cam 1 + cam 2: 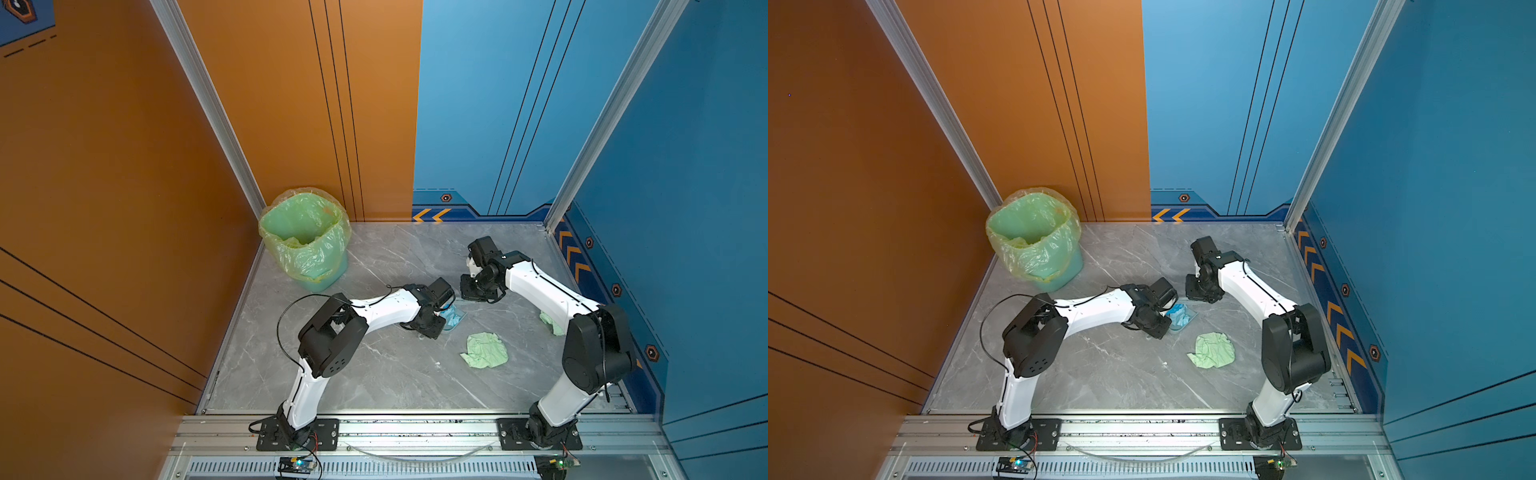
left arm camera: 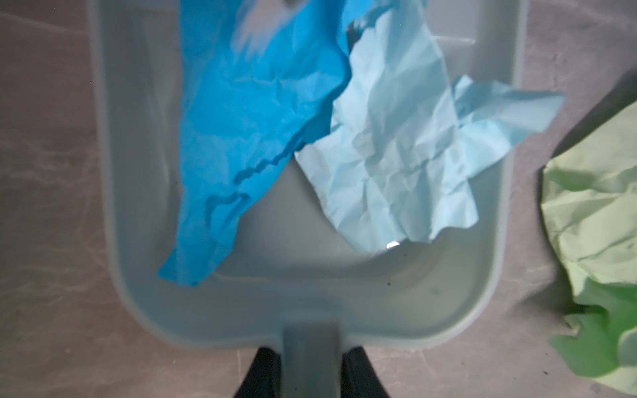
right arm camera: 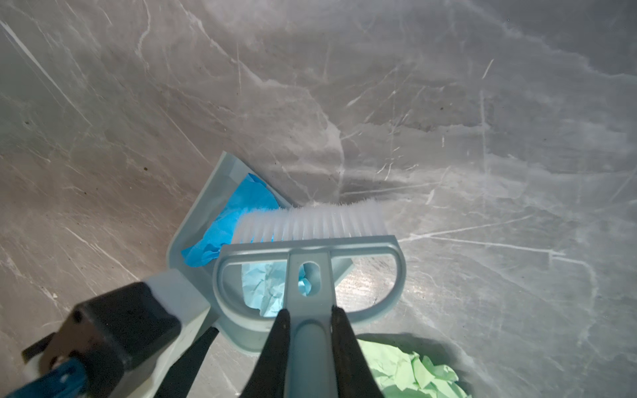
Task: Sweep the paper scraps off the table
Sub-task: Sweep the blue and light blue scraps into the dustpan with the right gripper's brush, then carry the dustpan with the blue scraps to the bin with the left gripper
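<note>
Two green paper scraps (image 1: 485, 350) lie on the table (image 1: 374, 374) toward its right edge in a top view; a lined bin (image 1: 305, 237) stands in its far left corner. Left wrist view: the left gripper (image 2: 310, 361) clamps the dustpan (image 2: 310, 303) handle, pan flat, two blue scraps (image 2: 248, 120) inside. Right wrist view: the right gripper (image 3: 308, 330) pinches the brush (image 3: 310, 224), bristles at the pan's lip to push paper in.

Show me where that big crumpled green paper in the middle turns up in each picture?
In a top view: the green paper lies right of centre, in the open.
In a top view: same spot, slightly further left.
Left wrist: cut by the picture's edge, beside the dustpan.
Right wrist: at the picture's edge, by the brush handle.
Shared landmark: the dustpan holding blue scraps.
</note>
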You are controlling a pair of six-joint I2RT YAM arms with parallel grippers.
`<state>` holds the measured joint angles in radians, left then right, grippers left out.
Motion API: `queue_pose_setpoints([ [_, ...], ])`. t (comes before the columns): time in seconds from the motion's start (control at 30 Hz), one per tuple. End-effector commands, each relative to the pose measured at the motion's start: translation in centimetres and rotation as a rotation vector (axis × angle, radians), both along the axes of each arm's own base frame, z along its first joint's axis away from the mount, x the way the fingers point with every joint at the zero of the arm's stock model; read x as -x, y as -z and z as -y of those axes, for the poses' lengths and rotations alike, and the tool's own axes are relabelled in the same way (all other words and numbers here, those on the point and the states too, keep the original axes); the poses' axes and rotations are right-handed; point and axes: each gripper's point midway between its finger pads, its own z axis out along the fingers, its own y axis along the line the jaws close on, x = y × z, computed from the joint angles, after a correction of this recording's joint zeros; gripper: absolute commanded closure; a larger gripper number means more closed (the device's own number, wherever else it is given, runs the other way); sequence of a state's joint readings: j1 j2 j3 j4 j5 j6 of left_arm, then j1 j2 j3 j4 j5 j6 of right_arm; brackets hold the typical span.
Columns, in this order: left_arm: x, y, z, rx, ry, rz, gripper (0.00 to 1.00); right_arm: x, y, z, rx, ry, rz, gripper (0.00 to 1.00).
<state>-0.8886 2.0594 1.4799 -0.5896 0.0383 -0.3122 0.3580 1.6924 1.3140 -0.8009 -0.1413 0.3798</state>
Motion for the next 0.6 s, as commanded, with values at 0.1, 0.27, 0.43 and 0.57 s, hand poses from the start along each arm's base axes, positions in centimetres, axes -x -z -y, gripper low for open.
queue_pose_setpoints([
  [0.1, 0.3, 0.7, -0.9, -0.035, -0.019, -0.014, 1.0, 1.7, -0.8, -0.9, -0.055, -0.062, -0.042, 1.0],
  [0.27, 0.1, 0.2, -0.8, -0.027, -0.018, -0.005, 1.0, 0.6, -2.3, 0.3, -0.092, -0.001, -0.003, 1.0],
  [0.43, -0.2, -0.6, -1.0, -0.015, -0.026, 0.029, 1.0, -0.2, -3.3, 1.6, -0.152, 0.051, 0.021, 1.0],
  [0.57, -0.6, -1.5, -1.1, -0.005, -0.027, 0.063, 1.0, -1.2, -4.7, 1.4, -0.276, 0.074, 0.046, 1.0],
])
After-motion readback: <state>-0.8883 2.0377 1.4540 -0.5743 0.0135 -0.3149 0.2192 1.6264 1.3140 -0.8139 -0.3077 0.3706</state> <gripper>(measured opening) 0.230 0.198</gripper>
